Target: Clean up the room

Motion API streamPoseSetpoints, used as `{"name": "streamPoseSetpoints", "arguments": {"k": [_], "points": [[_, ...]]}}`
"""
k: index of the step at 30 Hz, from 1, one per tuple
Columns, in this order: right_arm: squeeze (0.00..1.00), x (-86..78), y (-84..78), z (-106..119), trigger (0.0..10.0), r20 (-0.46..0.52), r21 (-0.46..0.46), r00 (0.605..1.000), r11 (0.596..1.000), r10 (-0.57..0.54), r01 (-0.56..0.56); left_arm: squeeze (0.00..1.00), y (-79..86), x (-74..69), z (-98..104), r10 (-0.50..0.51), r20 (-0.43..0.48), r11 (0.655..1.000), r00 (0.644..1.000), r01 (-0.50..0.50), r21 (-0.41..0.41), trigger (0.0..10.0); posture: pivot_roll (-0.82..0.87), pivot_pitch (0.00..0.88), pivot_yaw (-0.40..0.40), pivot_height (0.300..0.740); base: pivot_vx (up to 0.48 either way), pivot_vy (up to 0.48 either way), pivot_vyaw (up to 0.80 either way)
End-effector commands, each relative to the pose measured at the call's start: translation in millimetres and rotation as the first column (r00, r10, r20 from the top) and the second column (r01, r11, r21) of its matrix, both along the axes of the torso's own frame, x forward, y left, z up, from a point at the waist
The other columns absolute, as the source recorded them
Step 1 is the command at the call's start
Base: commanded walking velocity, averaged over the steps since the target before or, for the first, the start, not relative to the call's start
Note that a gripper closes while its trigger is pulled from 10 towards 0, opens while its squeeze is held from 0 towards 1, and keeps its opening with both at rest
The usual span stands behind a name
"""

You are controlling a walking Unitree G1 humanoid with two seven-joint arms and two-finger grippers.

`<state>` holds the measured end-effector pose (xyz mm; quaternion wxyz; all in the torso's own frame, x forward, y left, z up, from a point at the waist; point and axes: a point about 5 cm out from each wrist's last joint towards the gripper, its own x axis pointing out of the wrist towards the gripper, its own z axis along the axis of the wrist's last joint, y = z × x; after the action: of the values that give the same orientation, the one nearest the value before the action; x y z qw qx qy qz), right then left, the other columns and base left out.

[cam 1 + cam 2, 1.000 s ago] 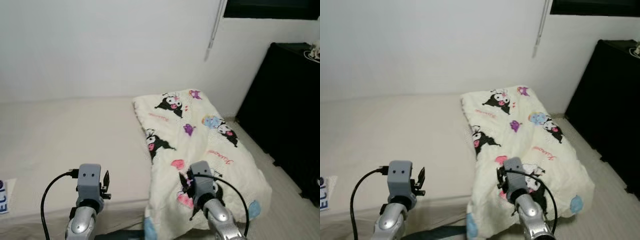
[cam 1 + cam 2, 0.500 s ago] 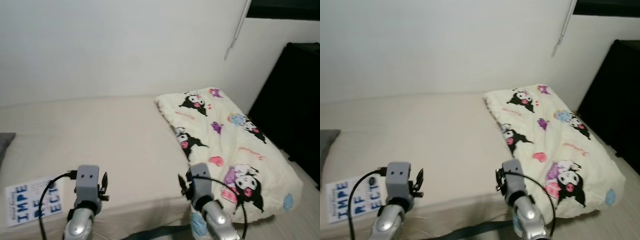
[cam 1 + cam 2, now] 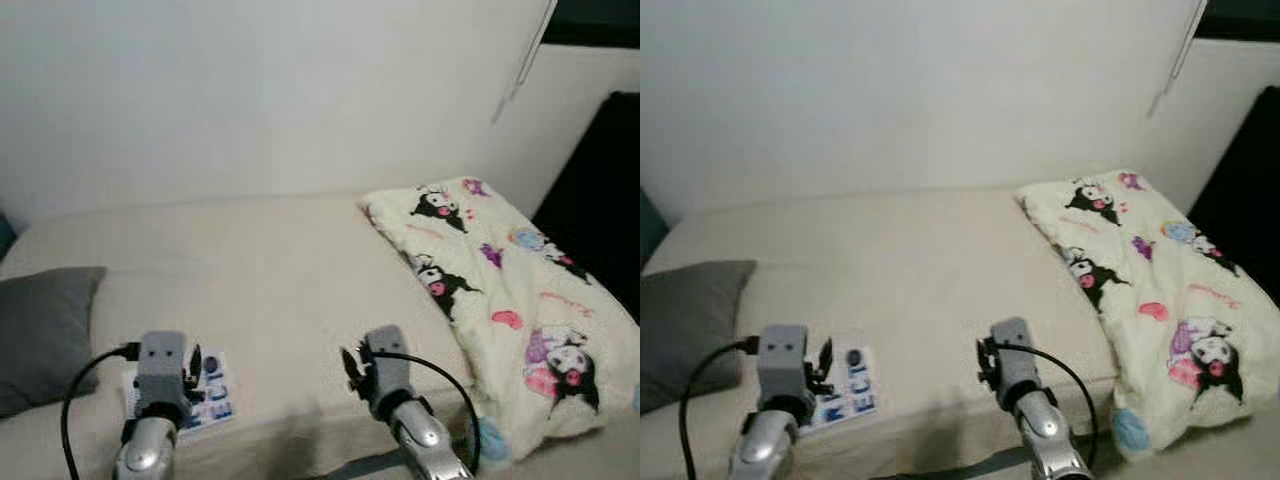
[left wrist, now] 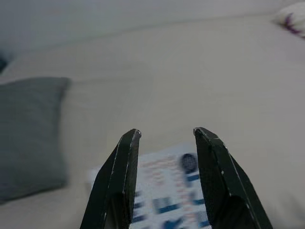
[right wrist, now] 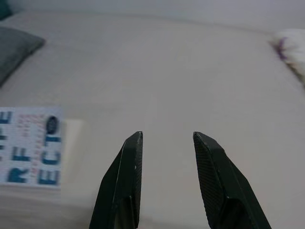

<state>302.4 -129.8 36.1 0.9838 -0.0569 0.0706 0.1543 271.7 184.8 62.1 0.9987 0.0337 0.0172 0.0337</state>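
Note:
A cream bed (image 3: 270, 270) lies before me. A white blanket (image 3: 510, 290) printed with cartoon figures is folded on its right end and hangs over the edge. A grey pillow (image 3: 45, 330) rests at the left. A white booklet (image 3: 205, 395) with blue letters lies near the front edge. My left gripper (image 4: 167, 136) hovers open well above the booklet (image 4: 167, 191). My right gripper (image 5: 164, 138) is open over bare mattress, the booklet (image 5: 28, 145) off to its side.
A white wall (image 3: 260, 90) backs the bed. A black cabinet (image 3: 600, 170) stands at the far right beyond the blanket. A blind cord (image 3: 520, 60) hangs by the window. A dark teal object (image 3: 652, 225) peeks in at the left edge.
The camera has swung left: the blanket slid to the right of the picture, and the grey pillow and booklet came into view. Both grippers stay open in front.

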Motion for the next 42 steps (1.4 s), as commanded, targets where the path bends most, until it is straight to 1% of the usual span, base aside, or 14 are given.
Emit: {"name": "streamPoseSetpoints", "arguments": {"k": [1, 9, 12, 19, 22, 23, 26, 34, 36, 42], "points": [[0.0, -0.7, 0.0, -1.0, 10.0, -0.003, 0.008, 1.0, 1.0, -0.005, 0.005, 0.0, 2.1, -3.5, -4.6, 0.016, -0.031, 1.0, 0.999, -0.016, 0.013, 10.0, 0.0, 0.077, -0.072, 0.74, 0.0, -0.48, 0.0], [0.0, -0.7, -0.1, -1.2, 10.0, -0.004, 0.01, 1.0, 1.0, -0.007, 0.007, 0.0, 1.4, -3.8, -4.4, 0.018, -0.029, 1.0, 0.999, -0.017, 0.002, 10.0, 0.0, 0.079, -0.071, 0.74, 0.0, -0.48, 0.0], [0.0, -0.7, 0.0, -1.2, 10.0, -0.005, 0.012, 1.0, 1.0, -0.008, 0.008, 0.0, -0.5, -4.3, -4.2, 0.023, -0.019, 0.999, 1.0, -0.023, -0.032, 10.0, 0.01, 0.082, -0.071, 0.74, 0.0, 0.0, 0.0], [0.0, -1.1, -0.2, -1.8, 10.0, -0.007, 0.012, 1.0, 1.0, -0.006, 0.007, 0.0, -2.5, -5.1, -4.6, 0.032, -0.027, 0.999, 0.999, -0.033, -0.027, 10.0, 0.01, 0.085, -0.072, 0.74, 0.0, 0.0, 0.0], [0.0, -1.4, 0.1, -1.9, 10.0, -0.007, 0.013, 1.0, 1.0, -0.007, 0.007, 0.0, -5.1, -6.5, -4.9, 0.01, -0.029, 1.0, 1.0, -0.011, -0.021, 10.0, 0.01, 0.085, -0.071, 0.74, 0.0, 0.0, 0.0], [0.0, -1.4, 0.3, -1.9, 10.0, -0.006, 0.014, 1.0, 1.0, -0.007, 0.007, 0.0, -6.1, -6.9, -4.6, -0.003, -0.032, 1.0, 0.999, 0.003, -0.007, 10.0, 0.01, 0.085, -0.07, 0.74, 0.0, -0.48, 0.0], [0.0, -1.7, 0.7, -2.0, 10.0, -0.006, 0.016, 1.0, 1.0, -0.009, 0.009, 0.0, -7.8, -7.7, -4.3, -0.02, -0.04, 1.0, 0.999, 0.02, -0.004, 10.0, 0.01, 0.086, -0.068, 0.74, 0.0, -0.48, 0.0], [0.0, -2.1, 0.7, -2.3, 10.0, -0.006, 0.019, 1.0, 1.0, -0.012, 0.012, 0.0, -6.1, -7.1, -2.2, -0.017, -0.027, 1.0, 0.999, 0.017, 0.005, 10.0, 0.01, 0.088, -0.064, 0.74, 0.0, -0.48, 0.0], [0.0, -2.5, 0.2, -2.7, 10.0, -0.007, 0.019, 1.0, 1.0, -0.014, 0.014, 0.0, -5.6, -7.1, -1.7, -0.006, -0.017, 1.0, 1.0, 0.006, -0.021, 10.0, 0.01, 0.088, -0.065, 0.74, 0.0, 0.0, 0.0], [0.0, -3.0, -0.6, -3.2, 10.0, -0.009, 0.017, 1.0, 1.0, -0.013, 0.013, 0.0, -4.6, -7.0, -2.8, 0.011, -0.03, 1.0, 0.999, -0.012, -0.026, 10.0, 0.01, 0.091, -0.069, 0.74, 0.0, 0.0, 0.0]]}}
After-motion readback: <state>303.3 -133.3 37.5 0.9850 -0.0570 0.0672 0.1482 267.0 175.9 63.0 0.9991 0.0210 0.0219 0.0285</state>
